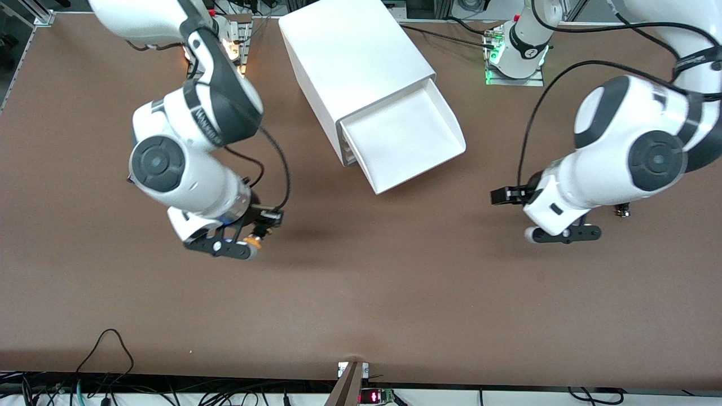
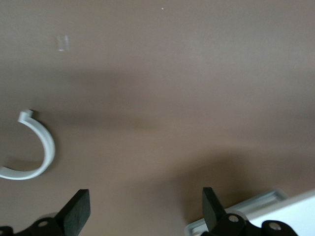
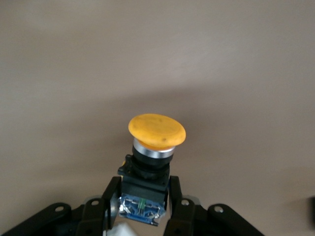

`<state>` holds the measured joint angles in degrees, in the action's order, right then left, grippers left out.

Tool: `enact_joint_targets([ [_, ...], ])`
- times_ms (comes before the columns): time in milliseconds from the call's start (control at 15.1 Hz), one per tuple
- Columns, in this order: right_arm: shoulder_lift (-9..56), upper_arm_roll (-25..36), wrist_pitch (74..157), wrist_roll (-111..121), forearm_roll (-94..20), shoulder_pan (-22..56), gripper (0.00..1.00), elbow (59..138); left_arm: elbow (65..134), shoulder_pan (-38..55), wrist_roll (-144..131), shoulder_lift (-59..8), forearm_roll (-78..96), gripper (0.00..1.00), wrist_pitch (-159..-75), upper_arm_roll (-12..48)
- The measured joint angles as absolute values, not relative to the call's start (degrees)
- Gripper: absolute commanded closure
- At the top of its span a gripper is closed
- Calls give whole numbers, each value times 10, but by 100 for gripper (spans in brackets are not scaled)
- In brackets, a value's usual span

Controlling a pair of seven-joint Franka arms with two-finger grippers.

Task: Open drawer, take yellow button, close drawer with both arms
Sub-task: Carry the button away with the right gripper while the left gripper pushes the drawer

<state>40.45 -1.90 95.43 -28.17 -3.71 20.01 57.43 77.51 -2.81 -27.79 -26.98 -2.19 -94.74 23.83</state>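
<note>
Over bare table toward the right arm's end, your right gripper (image 3: 142, 204) is clamped on the black body of the button (image 3: 156, 132), orange cap pointing away from the fingers. From the drawer (image 1: 414, 141), which stands pulled out of the white cabinet (image 1: 352, 62), the button sits at roughly eight o'clock. Your left gripper (image 2: 145, 211) waits spread wide and empty, beside what may be the drawer's edge. Watch the closing push: off-centre contact could skew the cabinet, and a jolt could loosen that narrow grip.

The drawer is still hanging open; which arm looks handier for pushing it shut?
Probably the left: its gripper is open and holds nothing, toward the drawer's open end. The right gripper is shut on the button.
</note>
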Motion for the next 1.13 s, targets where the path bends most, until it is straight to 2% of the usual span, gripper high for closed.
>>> enact_joint_targets([
  [199, 410, -19, 972, -196, -4, 152, 100, 612, 824, -14, -354, -270, -22, 0, -1025, 239],
  [465, 410, -17, 996, -150, 21, 132, 100, 655, 880, 35, -478, -270, -24, 0, -1093, 240],
  [797, 410, -1, 1038, -77, 25, 99, 100, 702, 930, 58, -516, -261, -42, 1, -1104, 245],
  [1129, 410, 0, 1081, -29, 25, 58, 100, 745, 953, 61, -566, -247, -42, 1, -1104, 282],
])
